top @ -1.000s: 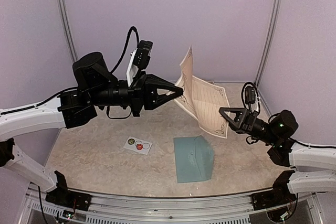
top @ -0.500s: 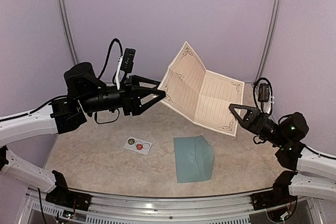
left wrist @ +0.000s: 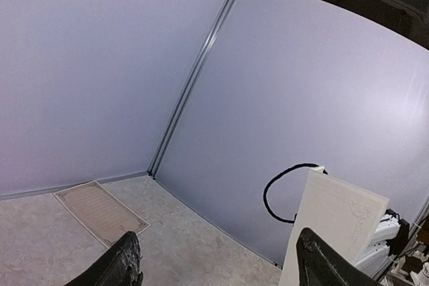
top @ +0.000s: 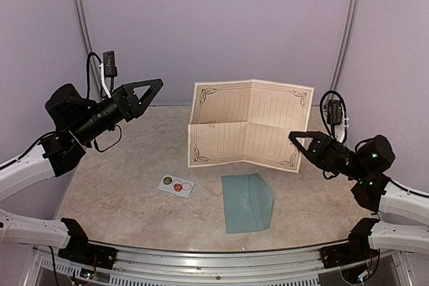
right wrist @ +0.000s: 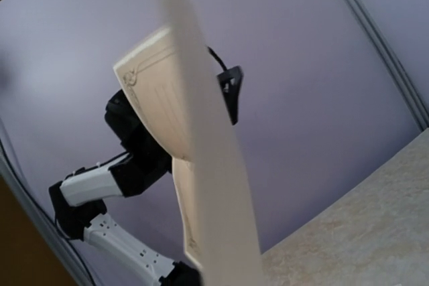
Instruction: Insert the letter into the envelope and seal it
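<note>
Pinching letter (top: 248,124) at its right edge, R end effector (top: 297,149) holds it upright over bench (top: 120,165); L end effector (top: 151,95) spread, far left; envelope (top: 247,202) flat nr front.

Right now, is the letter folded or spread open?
Spread open: the letter stands upright, creases visible, held at its right edge by the right gripper.

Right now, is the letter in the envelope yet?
Not yet. Done: the letter is up off the table. In hand: the right gripper pinches its right edge; the left gripper is open, empty. To do: slide it into the envelope lying flat, then seal.
</note>
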Robot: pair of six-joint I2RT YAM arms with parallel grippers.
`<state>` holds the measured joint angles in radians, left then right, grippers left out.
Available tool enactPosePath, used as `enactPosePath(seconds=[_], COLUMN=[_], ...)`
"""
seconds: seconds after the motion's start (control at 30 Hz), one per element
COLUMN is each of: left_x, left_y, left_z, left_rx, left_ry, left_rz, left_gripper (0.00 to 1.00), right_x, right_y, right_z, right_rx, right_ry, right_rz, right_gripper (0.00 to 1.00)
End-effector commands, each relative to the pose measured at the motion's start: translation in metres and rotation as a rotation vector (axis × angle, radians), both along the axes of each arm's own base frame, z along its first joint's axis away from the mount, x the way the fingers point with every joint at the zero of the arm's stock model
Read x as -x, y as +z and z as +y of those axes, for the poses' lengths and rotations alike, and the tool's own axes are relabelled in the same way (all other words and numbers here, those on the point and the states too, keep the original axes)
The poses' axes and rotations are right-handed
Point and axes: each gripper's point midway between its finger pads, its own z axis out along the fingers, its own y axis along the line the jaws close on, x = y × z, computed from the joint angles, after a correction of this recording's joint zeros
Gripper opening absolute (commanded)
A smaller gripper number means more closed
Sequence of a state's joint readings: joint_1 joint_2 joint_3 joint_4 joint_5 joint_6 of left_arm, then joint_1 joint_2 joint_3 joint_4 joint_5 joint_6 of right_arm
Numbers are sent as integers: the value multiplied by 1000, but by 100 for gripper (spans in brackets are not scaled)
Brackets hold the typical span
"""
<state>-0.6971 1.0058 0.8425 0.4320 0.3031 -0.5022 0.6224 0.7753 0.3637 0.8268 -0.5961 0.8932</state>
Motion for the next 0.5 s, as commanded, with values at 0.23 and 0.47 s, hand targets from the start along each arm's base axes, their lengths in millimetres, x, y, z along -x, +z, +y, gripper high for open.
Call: enactPosePath(seconds=[0.23, 0.47], left_x=[-12, 60], left_y=[-44, -38], left_z=[-43, -118], left_rx=[-104, -182], left_ry=[-80, -411], left_rz=[107, -54], left_gripper=[75, 78], right_x=[10, 0], right_y=[24, 18], right_z=[5, 15], right_rx=[-8, 19], right_ry=[68, 80], right_rz=[-90, -58], right_gripper=[0, 0])
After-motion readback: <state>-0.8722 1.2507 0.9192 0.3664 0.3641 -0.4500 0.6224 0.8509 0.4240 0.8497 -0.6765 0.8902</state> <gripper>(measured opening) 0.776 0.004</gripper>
